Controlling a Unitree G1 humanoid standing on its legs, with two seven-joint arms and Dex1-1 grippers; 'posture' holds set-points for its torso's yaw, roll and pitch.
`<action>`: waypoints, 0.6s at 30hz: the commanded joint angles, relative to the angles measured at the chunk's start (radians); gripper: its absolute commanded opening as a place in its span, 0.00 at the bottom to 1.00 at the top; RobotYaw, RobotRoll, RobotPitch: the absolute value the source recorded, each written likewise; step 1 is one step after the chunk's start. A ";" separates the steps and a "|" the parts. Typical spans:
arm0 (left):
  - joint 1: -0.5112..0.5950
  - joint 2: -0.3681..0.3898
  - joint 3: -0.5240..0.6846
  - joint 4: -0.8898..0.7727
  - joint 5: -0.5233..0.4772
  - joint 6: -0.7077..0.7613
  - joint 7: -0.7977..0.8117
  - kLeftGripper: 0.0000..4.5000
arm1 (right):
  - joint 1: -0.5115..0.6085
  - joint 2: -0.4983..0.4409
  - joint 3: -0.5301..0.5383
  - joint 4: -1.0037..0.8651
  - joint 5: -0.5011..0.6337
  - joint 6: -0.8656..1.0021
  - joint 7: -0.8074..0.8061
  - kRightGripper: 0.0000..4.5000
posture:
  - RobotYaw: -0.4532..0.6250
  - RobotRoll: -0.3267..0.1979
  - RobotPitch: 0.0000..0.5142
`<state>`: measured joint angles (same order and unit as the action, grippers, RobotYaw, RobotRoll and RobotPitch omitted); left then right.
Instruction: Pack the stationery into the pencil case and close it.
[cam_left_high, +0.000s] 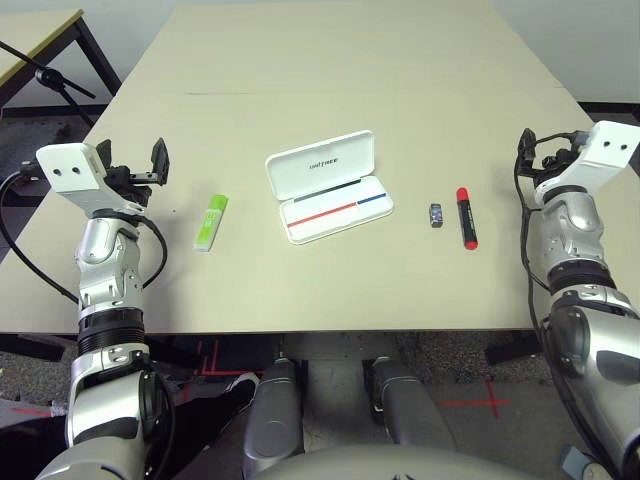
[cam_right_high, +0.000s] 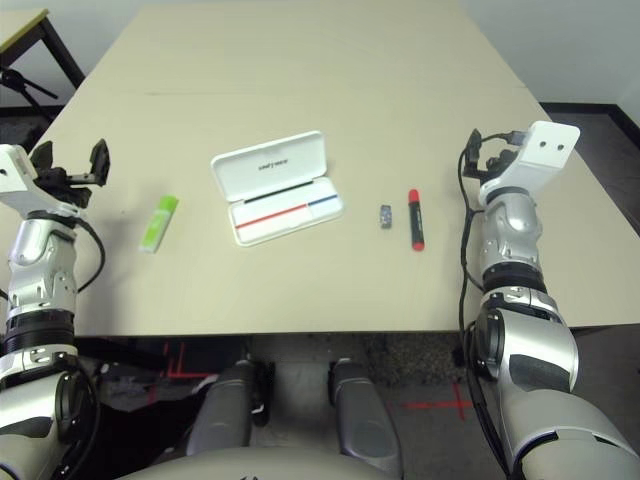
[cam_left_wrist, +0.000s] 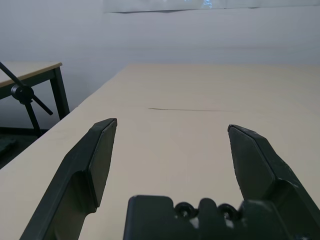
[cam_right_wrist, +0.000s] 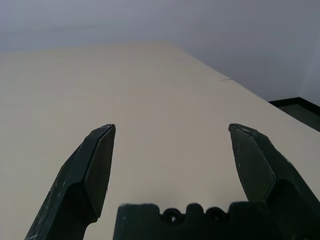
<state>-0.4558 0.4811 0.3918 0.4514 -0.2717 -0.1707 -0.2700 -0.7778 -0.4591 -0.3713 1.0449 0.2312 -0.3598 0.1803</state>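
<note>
The white pencil case lies open at the table's middle, lid hinged back, with red, blue and black lines inside its base. Left of it rests the light green highlighter. To its right sit the tiny dark block and the red marker with a red end toward me. My left gripper hovers open near the left edge, beyond the highlighter, with nothing between its fingers. My right gripper is open and empty by the right edge, past the marker, its fingers spread over bare table.
The beige table stretches far back behind the case. Another table and a black stand are off to the left, beyond the edge. The floor shows past the right edge.
</note>
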 joint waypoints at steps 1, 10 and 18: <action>-0.001 -0.008 0.000 0.014 0.001 -0.009 0.005 1.00 | -0.006 -0.007 -0.010 0.020 0.007 -0.001 0.004 1.00 | 0.42 0.62 0.23; -0.007 -0.022 -0.002 0.013 0.002 -0.015 0.014 1.00 | -0.021 -0.017 -0.007 0.030 0.004 0.002 0.015 1.00 | 0.43 0.62 0.22; -0.001 -0.026 -0.001 -0.031 -0.009 0.001 0.007 1.00 | -0.043 -0.026 0.002 0.033 0.005 0.009 0.072 1.00 | 0.42 0.62 0.22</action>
<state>-0.4593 0.4518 0.3905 0.4382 -0.2724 -0.1757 -0.2560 -0.8078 -0.4734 -0.3693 1.0660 0.2311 -0.3595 0.2340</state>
